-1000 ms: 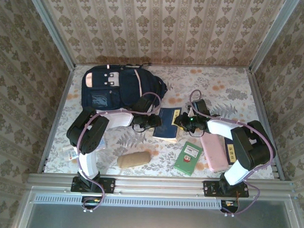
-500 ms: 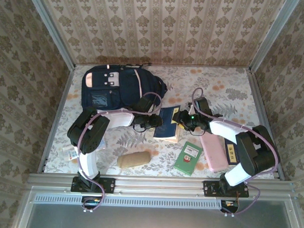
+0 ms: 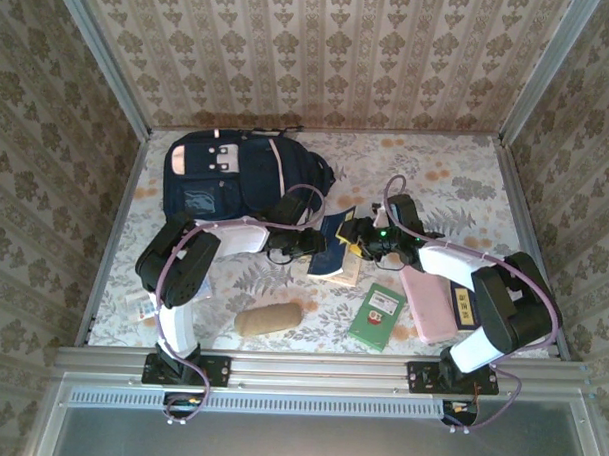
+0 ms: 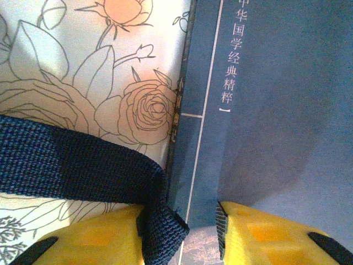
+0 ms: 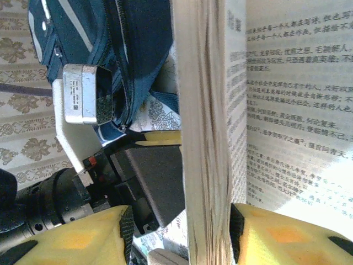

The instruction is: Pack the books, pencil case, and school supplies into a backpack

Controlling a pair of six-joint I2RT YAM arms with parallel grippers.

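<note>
Straddling the navy book [image 5: 204, 138] in the middle of the bench [image 3: 456, 183], the right pincer [image 5: 181, 221] is holding its fingers apart around the page block, one pad touching. The left pincer [image 4: 179, 218], likewise apart, is bracketing the cover's edge beside a strap [image 4: 71, 160]. Both should be closing squarely, avoiding that strap, before lifting toward the backpack [image 3: 236, 171] beyond.
</note>
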